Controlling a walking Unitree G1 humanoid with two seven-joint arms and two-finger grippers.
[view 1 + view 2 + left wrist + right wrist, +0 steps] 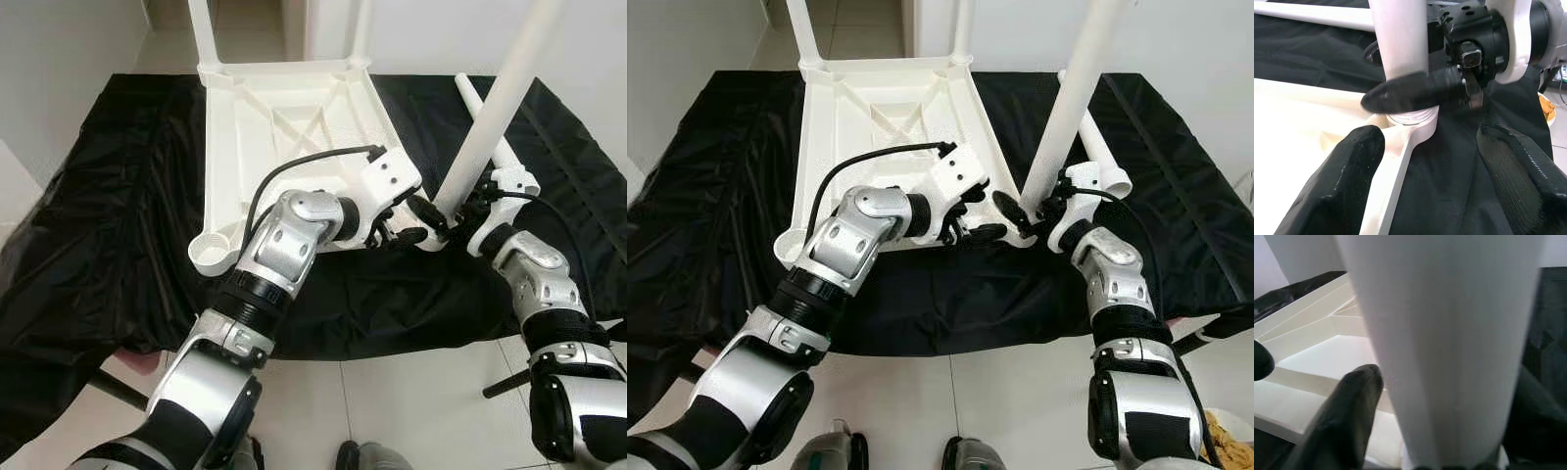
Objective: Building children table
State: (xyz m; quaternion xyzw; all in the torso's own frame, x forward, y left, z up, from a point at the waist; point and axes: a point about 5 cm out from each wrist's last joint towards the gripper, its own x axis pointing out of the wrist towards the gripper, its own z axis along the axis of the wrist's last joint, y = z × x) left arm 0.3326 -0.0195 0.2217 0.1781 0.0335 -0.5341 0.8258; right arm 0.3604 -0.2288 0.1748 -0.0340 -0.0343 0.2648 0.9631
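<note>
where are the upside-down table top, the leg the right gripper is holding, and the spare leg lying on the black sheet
table top [245, 137], left eye view, ribbed underside
held leg [500, 103], left eye view, mid shaft
spare leg [1097, 147], right eye view, shaft on the black sheet

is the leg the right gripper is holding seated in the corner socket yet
Not fully. The leg stands in the corner socket of the upturned table top, but threads show above the rim; the right gripper grips it.

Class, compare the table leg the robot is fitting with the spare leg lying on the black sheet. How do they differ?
The fitted leg stands tilted in a corner socket, gripped by the right pincer; the spare leg lies flat on the black sheet, untouched and partly hidden. Both are white tubes.
</note>
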